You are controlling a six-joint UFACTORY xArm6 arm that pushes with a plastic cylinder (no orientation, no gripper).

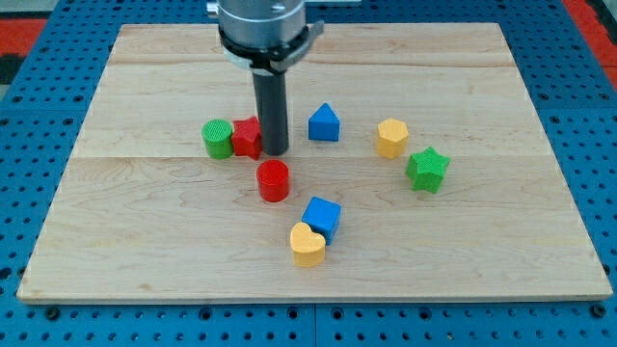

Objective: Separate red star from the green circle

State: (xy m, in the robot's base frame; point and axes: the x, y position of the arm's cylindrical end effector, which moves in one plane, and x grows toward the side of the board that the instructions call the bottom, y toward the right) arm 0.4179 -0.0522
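1. My tip (pixel 275 152) is seen touching the right side of the red star (pixel 247 138); no gripper is fitted, so nothing is grasped.
2. The red star is pressed against the green circle (pixel 218 139) on its left.
3. A red cylinder (pixel 274 180) is found just below the tip on the tabletop (pixel 501 241).
4. A blue block (pixel 324 122) is placed to the tip's right.

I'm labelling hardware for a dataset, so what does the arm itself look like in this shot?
Only the arm's lower end shows: a silvery grey metal collar with a black ring beneath it, from which a straight dark cylindrical rod descends to my tip. No jaws, cables or markings are visible.
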